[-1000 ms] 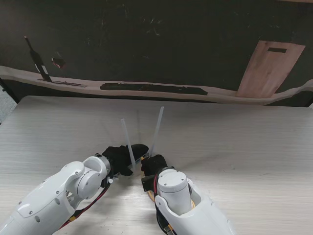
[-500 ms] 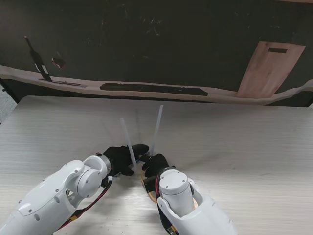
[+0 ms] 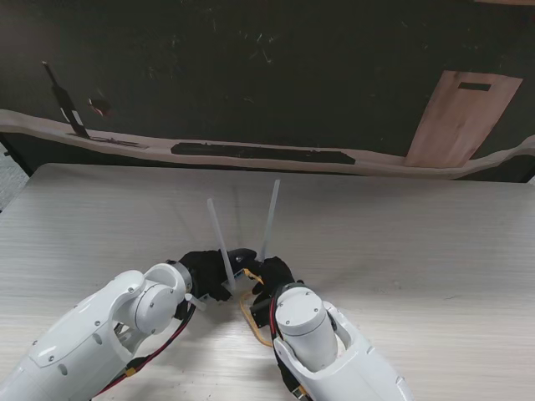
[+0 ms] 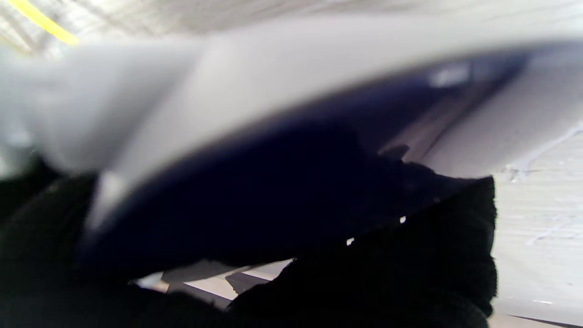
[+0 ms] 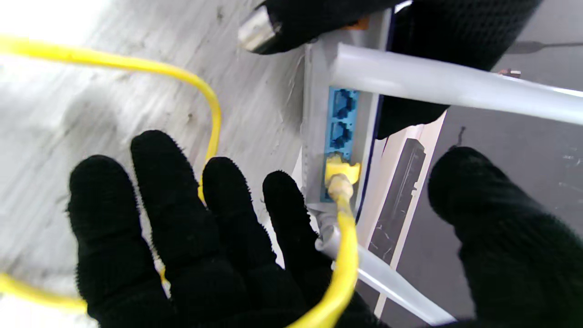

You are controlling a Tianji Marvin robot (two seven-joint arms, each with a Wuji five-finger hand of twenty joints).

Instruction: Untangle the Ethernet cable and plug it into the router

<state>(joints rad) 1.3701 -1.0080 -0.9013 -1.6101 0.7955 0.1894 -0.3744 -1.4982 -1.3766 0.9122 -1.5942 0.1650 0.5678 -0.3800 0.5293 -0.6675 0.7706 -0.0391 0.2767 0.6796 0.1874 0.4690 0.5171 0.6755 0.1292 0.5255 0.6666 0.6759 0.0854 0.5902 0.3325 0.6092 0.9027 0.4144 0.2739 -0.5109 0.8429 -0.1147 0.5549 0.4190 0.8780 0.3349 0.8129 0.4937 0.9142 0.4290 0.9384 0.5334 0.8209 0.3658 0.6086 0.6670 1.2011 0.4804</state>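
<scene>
The white router (image 3: 239, 284) sits between my two hands, its two antennas (image 3: 268, 213) standing up. My black-gloved left hand (image 3: 207, 266) is shut on the router body, which fills the left wrist view as a white blur (image 4: 273, 91). In the right wrist view the yellow Ethernet plug (image 5: 339, 169) sits in a port at one end of the blue port strip (image 5: 341, 116). The yellow cable (image 5: 346, 255) runs from it across my right hand (image 5: 218, 255), which is open with fingers spread and thumb apart. The right hand (image 3: 274, 276) is just to the right of the router.
A loop of yellow cable (image 3: 249, 313) lies on the pale wooden table (image 3: 435, 276) beside my right wrist. A dark wall with a long dark strip (image 3: 259, 152) and a leaning wooden board (image 3: 460, 117) stands beyond the far table edge.
My right hand has moved a little to the right, away from the router. The left hand has shifted slightly toward it, and the white router body now shows between the hands.
</scene>
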